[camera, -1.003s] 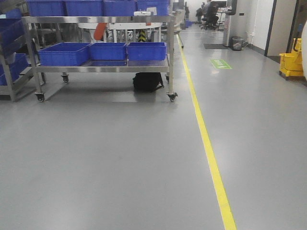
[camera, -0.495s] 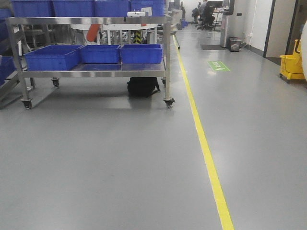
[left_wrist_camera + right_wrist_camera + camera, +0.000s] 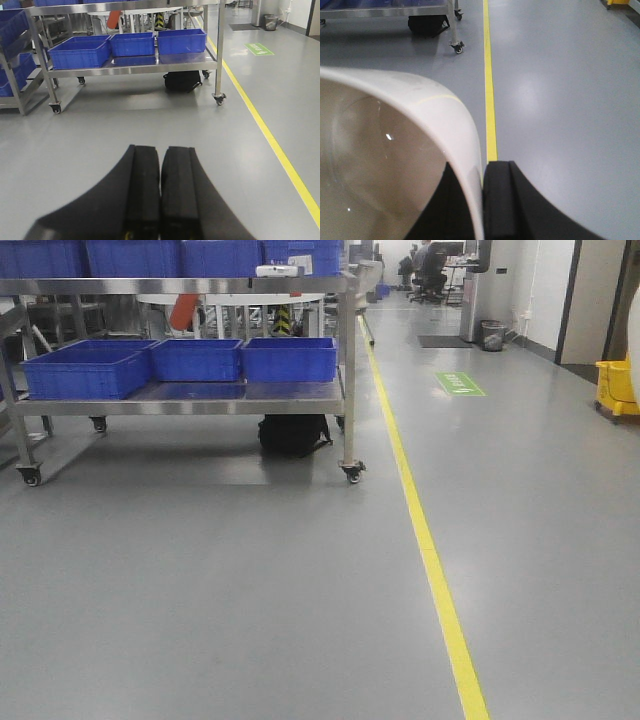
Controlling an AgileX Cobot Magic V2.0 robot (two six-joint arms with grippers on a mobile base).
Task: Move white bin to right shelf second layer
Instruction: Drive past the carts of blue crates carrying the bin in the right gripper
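Plainly, the right gripper (image 3: 481, 172) has its fingers (image 3: 502, 200) pinched on the rim of the white bin (image 3: 395, 125), one pad inside the tub and one outside, with the thin cream wall sandwiched between. The bin hangs from that single hold, above the grey floor (image 3: 560, 100) beside the yellow line (image 3: 489, 100). The left gripper (image 3: 160, 165) carries nothing, its two black fingers pressed flat together.

What shows of the tub's inside is glossy and bare, so I'd judge it light. It is also smooth, slippery plastic, and the wall looks thin enough to flex. Held at one edge it may tilt or creep out of the pads, so a deep bite on a straighter stretch of rim seems the surest hold.

Further off stands a steel trolley (image 3: 200, 406) on castors, with blue crates (image 3: 290, 358) on its lower level and a black bag (image 3: 292, 433) beneath. I can pick out the right shelf second layer in the front and left wrist views.
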